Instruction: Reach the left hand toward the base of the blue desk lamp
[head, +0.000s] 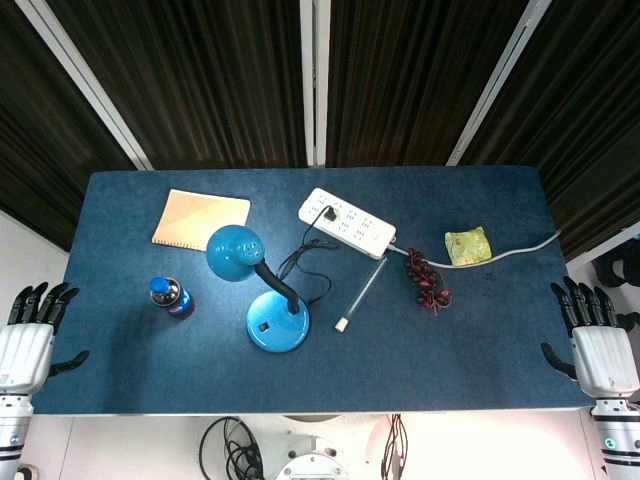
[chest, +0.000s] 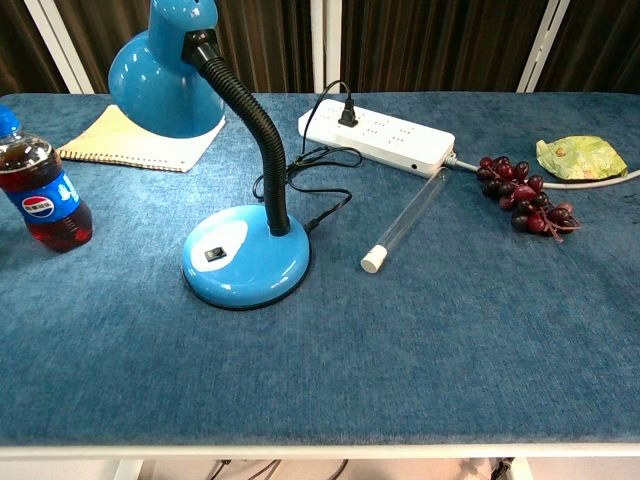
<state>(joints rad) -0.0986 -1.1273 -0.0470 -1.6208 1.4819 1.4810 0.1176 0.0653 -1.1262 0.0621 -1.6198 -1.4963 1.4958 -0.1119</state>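
Observation:
The blue desk lamp stands left of the table's middle. Its round base (head: 278, 322) (chest: 246, 256) carries a small black switch, and a black gooseneck rises to the blue shade (head: 234, 251) (chest: 167, 67). My left hand (head: 30, 335) hangs off the table's left edge, fingers spread and pointing forward, holding nothing, well left of the base. My right hand (head: 596, 340) is off the right edge, also spread and empty. Neither hand shows in the chest view.
A cola bottle (head: 172, 297) (chest: 40, 188) stands between my left hand and the lamp. Behind lie an orange notebook (head: 201, 220), a white power strip (head: 347, 223) with the lamp's cord, a clear tube (head: 361, 294), dark grapes (head: 432, 287) and a green packet (head: 468, 246).

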